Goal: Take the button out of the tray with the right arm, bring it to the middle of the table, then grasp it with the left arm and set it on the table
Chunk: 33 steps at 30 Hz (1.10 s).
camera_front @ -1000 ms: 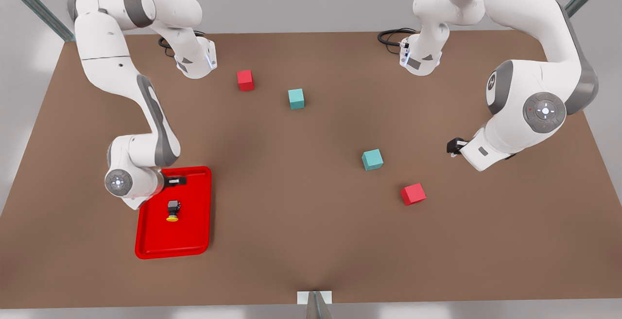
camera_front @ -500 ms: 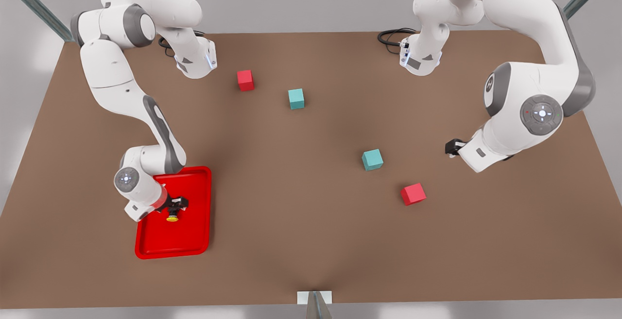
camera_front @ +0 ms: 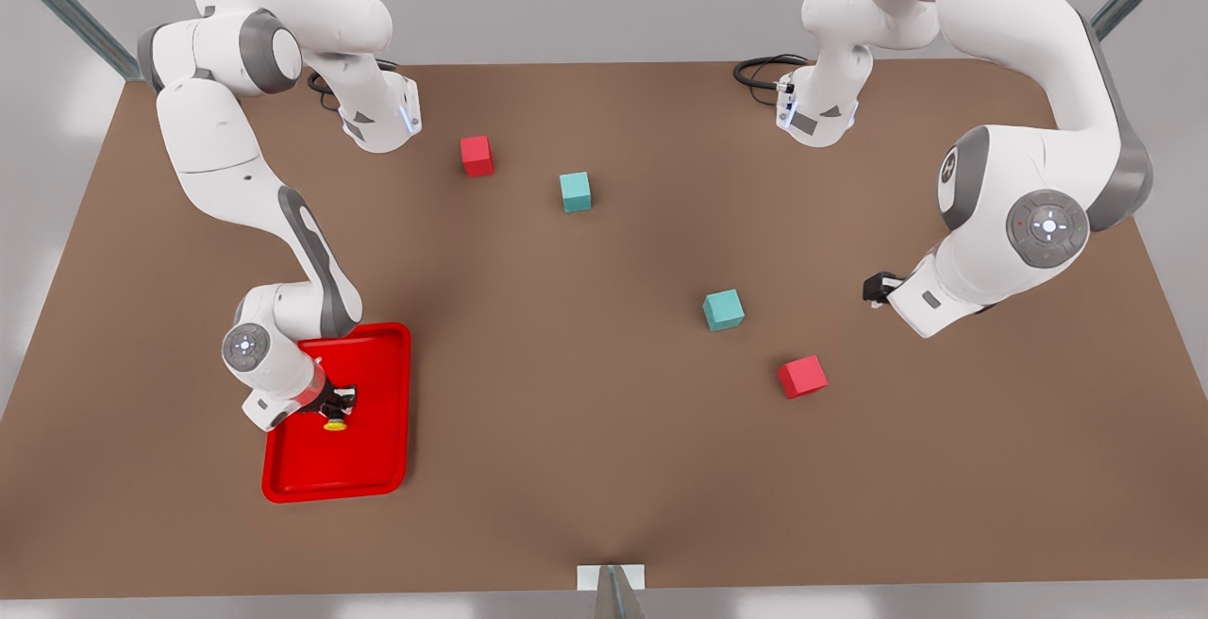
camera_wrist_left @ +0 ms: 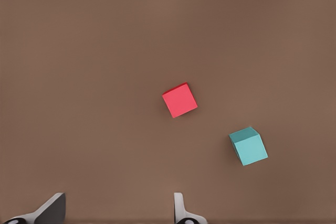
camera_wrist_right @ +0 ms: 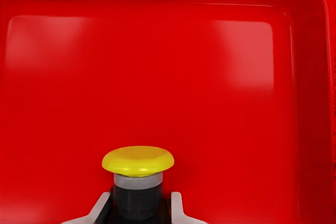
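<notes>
Your worktop (camera_front: 585, 430) carries one red tray (camera_front: 377, 468), one yellow-capped button (camera_front: 334, 423), two red cubes and two teal cubes, with two white arms over it.

The button sits inside the tray, about its middle, on the front view's left. Your right hand (camera_front: 337, 403) is down in the tray with its fingers (camera_wrist_right: 176, 208) pressed against both sides of the button's black body, the yellow cap poking out beyond the tips; the button's base looks to be resting on the tray floor. Half a second ago those fingers stood wider around the button; they have since drawn in onto it, and a second ago the hand was nearer the tray's far rim, short of the button.

Your left hand (camera_front: 880, 288) hangs above the worktop on the front view's right, fingers (camera_wrist_left: 181, 211) spread apart and holding nothing, having barely shifted over the last second. Below it lie a red cube (camera_front: 802, 376) and a teal cube (camera_front: 723, 309), well apart from each other. The other red cube (camera_front: 477, 156) and teal cube (camera_front: 575, 192) sit toward the far side.

The middle of the worktop, between the tray and the nearer teal cube, is bare brown surface. The tray lies close to the worktop's near-left corner, with its rim standing between the button and that open ground.
</notes>
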Tool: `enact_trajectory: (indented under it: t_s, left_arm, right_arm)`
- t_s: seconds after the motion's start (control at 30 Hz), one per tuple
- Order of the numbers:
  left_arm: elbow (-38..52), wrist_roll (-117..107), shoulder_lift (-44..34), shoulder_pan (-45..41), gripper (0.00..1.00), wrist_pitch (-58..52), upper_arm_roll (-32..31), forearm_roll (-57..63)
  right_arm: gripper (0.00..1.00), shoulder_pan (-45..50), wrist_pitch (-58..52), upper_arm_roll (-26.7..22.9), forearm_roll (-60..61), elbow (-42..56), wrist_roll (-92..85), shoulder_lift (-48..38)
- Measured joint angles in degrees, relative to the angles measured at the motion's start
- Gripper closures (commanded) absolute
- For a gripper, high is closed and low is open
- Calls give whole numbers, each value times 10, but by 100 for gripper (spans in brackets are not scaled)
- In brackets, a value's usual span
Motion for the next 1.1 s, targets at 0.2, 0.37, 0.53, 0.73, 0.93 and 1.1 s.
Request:
enact_trajectory:
  t_s: [0.2,0.37,0.53,0.73,0.93,1.1]
  left_arm:
    - [0,-1,0,0,0,0,0,0]
    - [0,-1,1,0,0,-1,0,0]
    - [0,-1,1,-1,0,0,0,0]
    - [0,-1,1,-1,0,-1,0,1]
    - [0,-2,1,-1,0,-1,0,1]
    - [0,-2,1,-1,0,-1,0,1]
  right_arm:
    - [59,5,-62,14,2,20,-11,-45]
    - [59,9,-186,84,5,96,-9,-74]
    - [59,128,-295,123,20,173,45,-70]
    - [58,313,-356,90,62,335,177,39]
    - [57,450,-387,-24,151,522,318,182]
    - [57,471,-352,-37,174,545,414,230]
